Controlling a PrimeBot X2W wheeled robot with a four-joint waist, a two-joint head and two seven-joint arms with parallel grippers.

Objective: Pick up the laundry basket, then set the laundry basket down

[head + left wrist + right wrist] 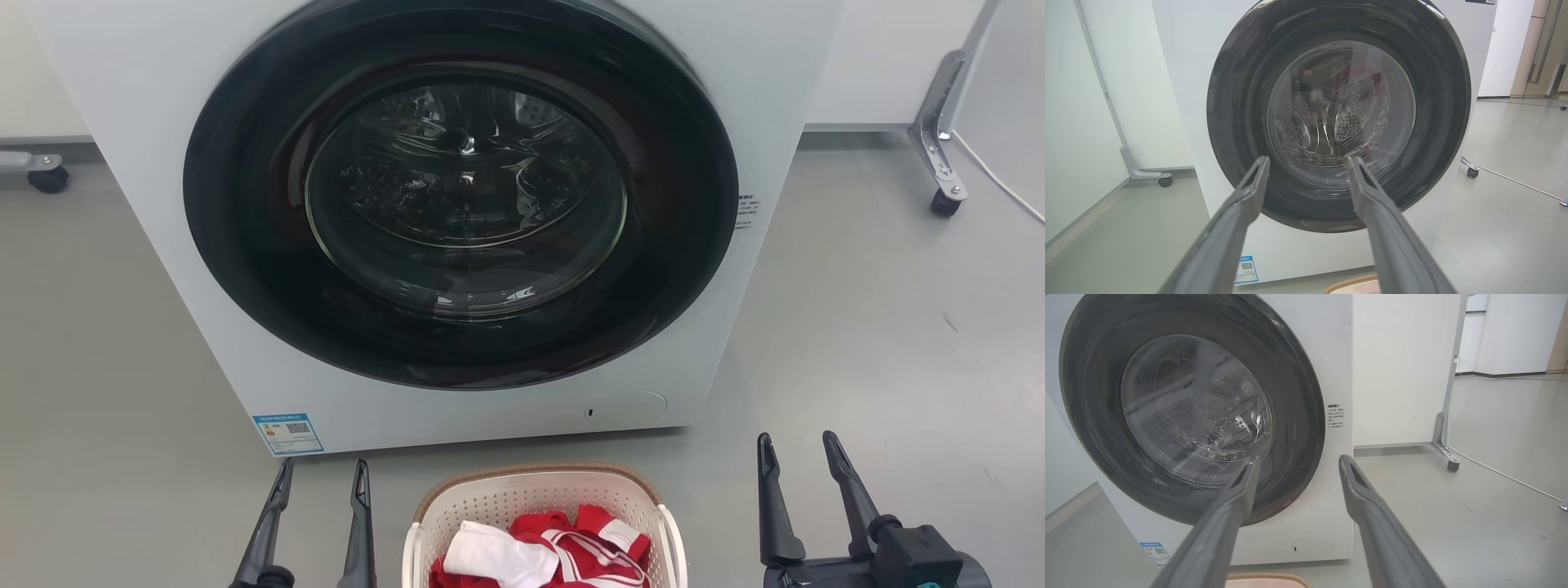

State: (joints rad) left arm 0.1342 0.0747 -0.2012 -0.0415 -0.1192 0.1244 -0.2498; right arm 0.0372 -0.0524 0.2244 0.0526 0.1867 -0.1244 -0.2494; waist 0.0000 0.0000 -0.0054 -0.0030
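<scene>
Flanking laundry basket (506, 500) on floor (857, 327) before washer (131, 122) with left claw (323, 467) and right claw (797, 441), both spread wide, empty.

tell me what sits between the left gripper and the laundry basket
In the head view, a bare strip of grey floor separates the left gripper from the laundry basket; nothing lies on it.

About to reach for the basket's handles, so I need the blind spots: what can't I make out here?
- laundry basket: near half cut off by the head view's bottom edge; the wrist views catch a sliver of rim.
- Basket floor: covered by red and white clothes.
- Washer drum: contents lost in door-glass glare.
- Blue sticker: print too small.
- left hand: base cut off, head view.
</scene>
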